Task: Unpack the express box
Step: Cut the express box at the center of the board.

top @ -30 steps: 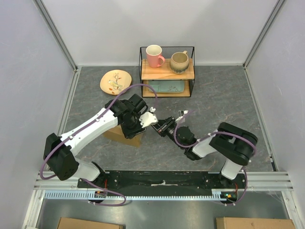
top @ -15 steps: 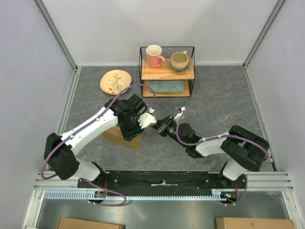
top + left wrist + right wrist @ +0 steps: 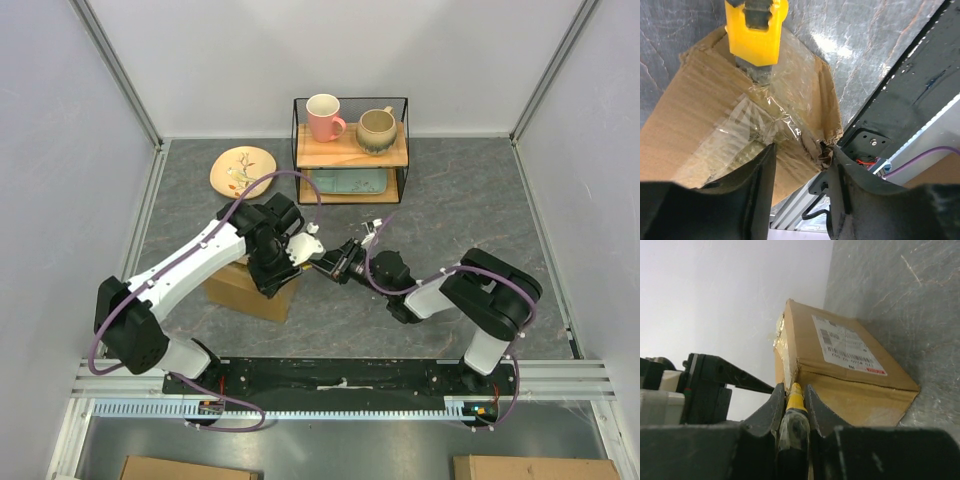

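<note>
The express box (image 3: 238, 291) is a brown carton lying under my left arm, its top seam covered with clear tape (image 3: 757, 117). My left gripper (image 3: 274, 277) (image 3: 801, 150) straddles the box's torn, crumpled end and is partly open. My right gripper (image 3: 333, 264) (image 3: 794, 387) is shut on a yellow-tipped cutter (image 3: 794, 401). The cutter's tip (image 3: 756, 30) presses into the taped seam at the box's (image 3: 860, 390) upper edge. A white label (image 3: 847, 351) faces the right wrist camera.
At the back stands a wire shelf (image 3: 350, 150) with a pink mug (image 3: 323, 116), a beige mug (image 3: 377, 128) and a teal tray (image 3: 350, 182). A patterned plate (image 3: 243, 170) lies to its left. Plain cardboard boxes (image 3: 170, 468) (image 3: 535, 468) show below the rail.
The box has shifted toward the near left and shows more from under the left arm. The right arm's elbow swung out and back while its gripper stayed at the box.
</note>
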Tool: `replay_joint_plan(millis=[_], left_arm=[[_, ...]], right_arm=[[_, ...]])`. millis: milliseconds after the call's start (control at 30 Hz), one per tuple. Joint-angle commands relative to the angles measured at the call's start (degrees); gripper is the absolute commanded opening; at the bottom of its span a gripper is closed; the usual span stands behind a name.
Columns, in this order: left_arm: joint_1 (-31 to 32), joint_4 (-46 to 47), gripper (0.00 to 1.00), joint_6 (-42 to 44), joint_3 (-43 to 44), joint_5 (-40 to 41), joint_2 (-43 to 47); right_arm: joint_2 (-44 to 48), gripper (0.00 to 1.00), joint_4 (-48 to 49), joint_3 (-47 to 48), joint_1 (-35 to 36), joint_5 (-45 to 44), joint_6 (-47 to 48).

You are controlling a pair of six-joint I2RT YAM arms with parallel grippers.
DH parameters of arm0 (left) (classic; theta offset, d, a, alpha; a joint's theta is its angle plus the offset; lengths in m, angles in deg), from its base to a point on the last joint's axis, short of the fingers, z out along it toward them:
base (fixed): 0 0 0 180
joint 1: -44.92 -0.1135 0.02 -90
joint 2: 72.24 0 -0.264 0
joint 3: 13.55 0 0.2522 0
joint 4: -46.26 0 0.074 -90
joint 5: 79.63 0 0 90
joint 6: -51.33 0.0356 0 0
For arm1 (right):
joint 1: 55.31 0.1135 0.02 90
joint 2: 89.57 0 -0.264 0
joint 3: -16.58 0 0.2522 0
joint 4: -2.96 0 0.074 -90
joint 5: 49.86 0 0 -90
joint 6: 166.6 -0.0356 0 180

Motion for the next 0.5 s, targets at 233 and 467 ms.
replay_joint_plan(millis=[233,467], left_arm=[[-2.79,12.1,0.99,1.64,15.46,-5.43,4.69],[-3.32,10.6,0.99,18.21,6.43,-7.19,12.33]], right_arm=[[10.37,0.0,-26.86,0.66,2.23,29.19,12.54],[13.28,0.0,-36.04,4.44,0.91,27.95,17.3]])
